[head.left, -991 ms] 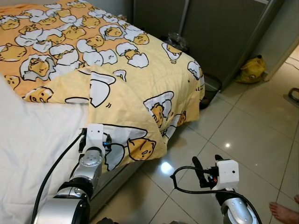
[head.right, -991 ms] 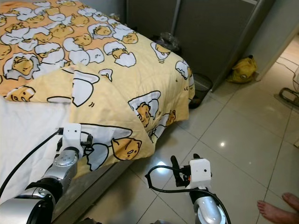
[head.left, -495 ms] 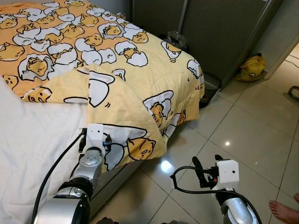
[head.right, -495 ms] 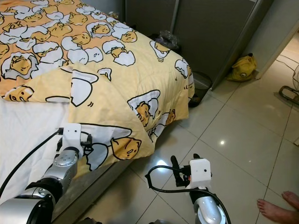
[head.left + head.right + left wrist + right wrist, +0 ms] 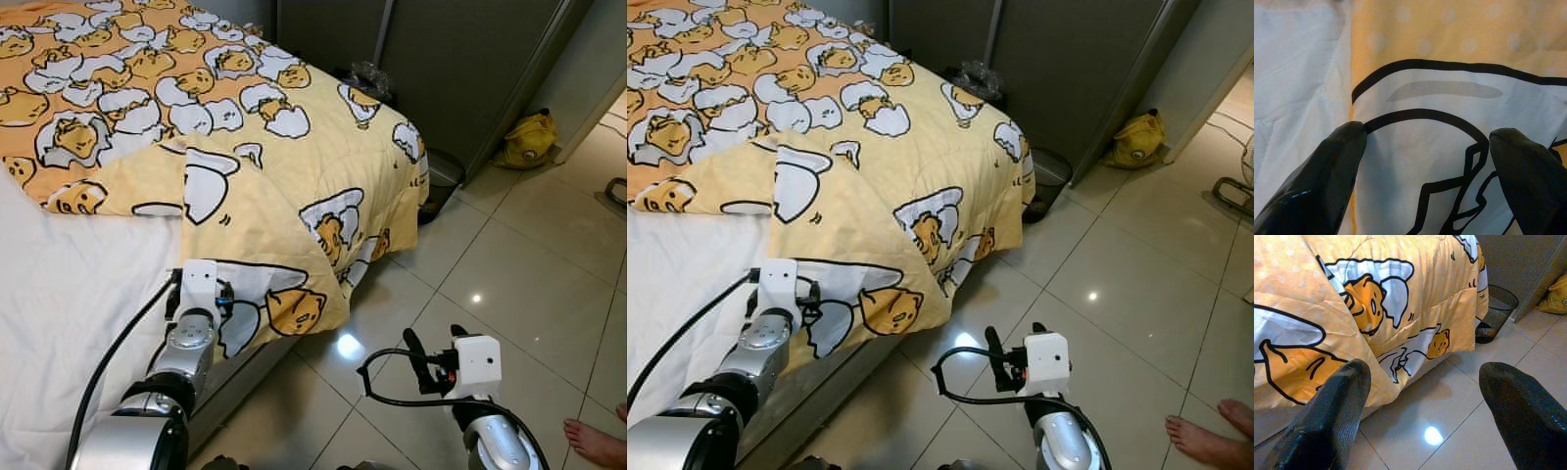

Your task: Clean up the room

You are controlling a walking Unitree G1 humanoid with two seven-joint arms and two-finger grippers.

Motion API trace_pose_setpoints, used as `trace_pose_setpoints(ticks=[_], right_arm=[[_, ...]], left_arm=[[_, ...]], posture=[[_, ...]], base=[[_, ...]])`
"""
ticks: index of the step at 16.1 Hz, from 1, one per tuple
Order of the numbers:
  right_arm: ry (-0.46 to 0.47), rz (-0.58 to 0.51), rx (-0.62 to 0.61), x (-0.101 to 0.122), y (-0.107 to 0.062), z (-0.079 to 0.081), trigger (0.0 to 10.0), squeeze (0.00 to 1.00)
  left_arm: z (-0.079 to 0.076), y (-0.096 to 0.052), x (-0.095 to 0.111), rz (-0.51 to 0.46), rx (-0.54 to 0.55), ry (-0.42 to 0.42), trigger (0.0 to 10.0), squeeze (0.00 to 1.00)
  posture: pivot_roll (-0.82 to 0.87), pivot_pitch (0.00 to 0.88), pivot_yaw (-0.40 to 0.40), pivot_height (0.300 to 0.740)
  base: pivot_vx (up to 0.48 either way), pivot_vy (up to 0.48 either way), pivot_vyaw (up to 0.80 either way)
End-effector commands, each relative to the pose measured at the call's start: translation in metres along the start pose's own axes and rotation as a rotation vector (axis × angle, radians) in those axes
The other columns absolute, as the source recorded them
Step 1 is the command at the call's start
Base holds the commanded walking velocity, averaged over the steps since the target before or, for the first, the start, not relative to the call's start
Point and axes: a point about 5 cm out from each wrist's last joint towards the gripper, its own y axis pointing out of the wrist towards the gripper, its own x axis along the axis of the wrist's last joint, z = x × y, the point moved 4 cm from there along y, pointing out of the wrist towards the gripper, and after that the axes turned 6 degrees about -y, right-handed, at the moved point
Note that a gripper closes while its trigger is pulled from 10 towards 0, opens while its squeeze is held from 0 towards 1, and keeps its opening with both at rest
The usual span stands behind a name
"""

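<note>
Yellow quilted blanket printed with cartoon eggs (image 5: 284, 186) lies rumpled across the bed, one flap doubled back on itself and its lower corner spilling over the edge toward the tiled floor (image 5: 509, 284); the white mattress sheet (image 5: 69, 294) sits bare at nine o'clock. Judged from this, tidying is at an early stage: the cover is not yet spread flat. The left gripper (image 5: 1430, 142) hovers at the blanket's hanging edge at seven o'clock, its black fingers (image 5: 1317, 181) spread wide with printed cloth between them, not yet pinched. The right gripper (image 5: 1425, 396) waits over the floor at five o'clock, fingers likewise apart and grasping nothing. At two o'clock stand a black mesh wastebasket (image 5: 443, 181) beside a grey wardrobe (image 5: 460, 69) and a yellow bag (image 5: 529, 145). A person's bare foot (image 5: 593, 443) shows at four o'clock, close to the right arm's path.
</note>
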Motion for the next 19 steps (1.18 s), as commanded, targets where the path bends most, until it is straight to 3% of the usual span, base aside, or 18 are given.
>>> trace_pose_setpoints(ticks=[1, 11, 12, 13, 19], right_arm=[[-0.007, -0.007, -0.001, 0.003, -0.001, -0.003, 10.0, 0.00], [-0.007, -0.007, -0.001, 0.003, -0.001, -0.003, 10.0, 0.00], [-0.008, 0.000, 0.000, 0.003, -0.003, -0.003, 10.0, 0.00], [-0.027, 0.046, 0.013, -0.008, -0.010, -0.006, 10.0, 0.00], [-0.027, 0.062, 0.041, -0.012, -0.012, -0.001, 10.0, 0.00]], left_arm=[[-0.001, 0.000, -0.001, 0.006, 0.001, -0.005, 10.0, 0.00], [-0.001, 0.000, -0.001, 0.006, 0.001, -0.005, 10.0, 0.00], [-0.004, 0.000, -0.001, 0.004, -0.005, -0.009, 10.0, 0.00], [-0.017, 0.001, 0.003, 0.023, -0.040, 0.001, 10.0, 0.00], [-0.011, 0.002, 0.003, 0.042, 0.002, -0.008, 10.0, 0.00]], posture=[[-0.09, 0.082, -0.074, 0.740], [-0.09, 0.082, -0.074, 0.740], [0.00, 0.000, 0.000, 0.740], [-0.12, 0.085, -0.068, 0.740], [-0.12, 0.090, -0.069, 0.740]], base=[[0.000, 0.000, 0.00], [0.000, 0.000, 0.00], [0.000, 0.000, 0.00], [0.000, 0.000, 0.00], [0.000, 0.000, 0.00]])
